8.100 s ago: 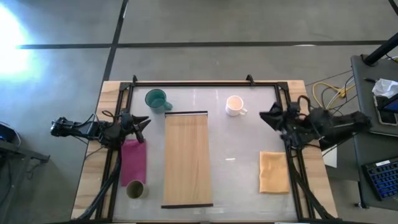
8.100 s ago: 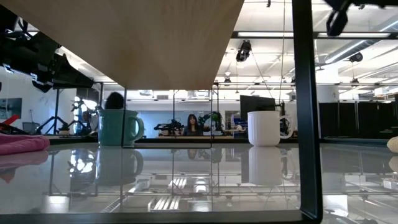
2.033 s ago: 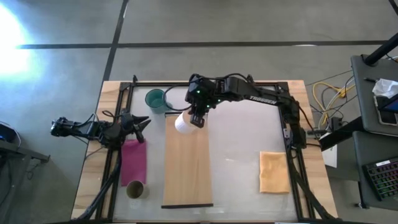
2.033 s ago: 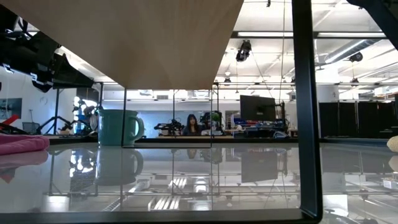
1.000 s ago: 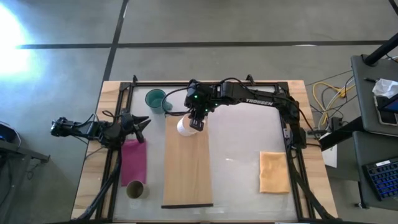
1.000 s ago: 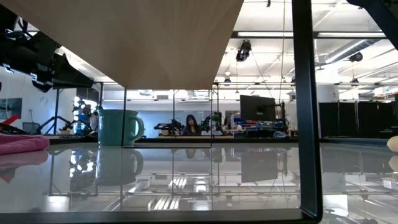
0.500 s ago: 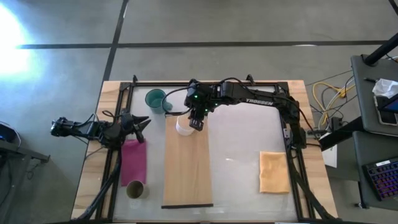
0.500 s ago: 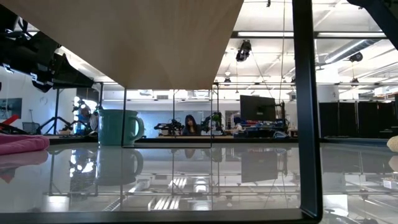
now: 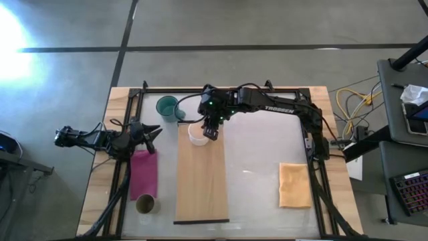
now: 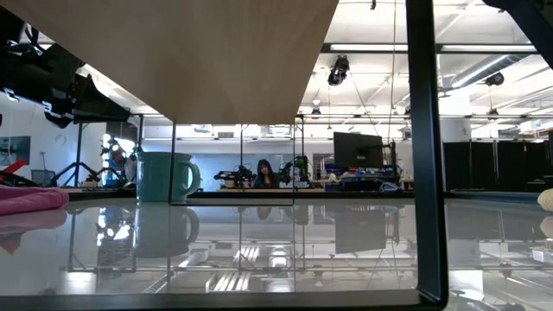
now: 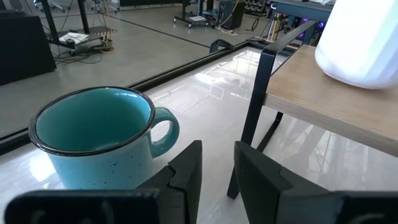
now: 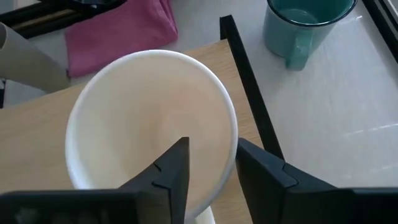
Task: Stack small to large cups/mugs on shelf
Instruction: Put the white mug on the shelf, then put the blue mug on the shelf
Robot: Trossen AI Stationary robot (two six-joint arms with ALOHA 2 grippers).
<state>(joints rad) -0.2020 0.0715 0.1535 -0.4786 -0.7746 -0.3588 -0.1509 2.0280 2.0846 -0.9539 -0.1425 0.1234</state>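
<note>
From my console: white handled mug (image 9: 197,134) on the long light-wood shelf's (image 9: 200,181) far end, teal handled mug (image 9: 168,107) beyond-left, small olive-brown cup (image 9: 146,203) near-left.

White mug (image 9: 198,134) no longer sits on the desk's far right side; right claw (image 9: 209,131) now holds it upright by the rim at the shelf's (image 9: 200,181) far end. Right arm now extended there from its side rest.

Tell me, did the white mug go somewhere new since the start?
Yes. The white mug left the bare table right of the shelf and now sits on the shelf's far end, near the teal mug, with the right hand on its rim.
</note>
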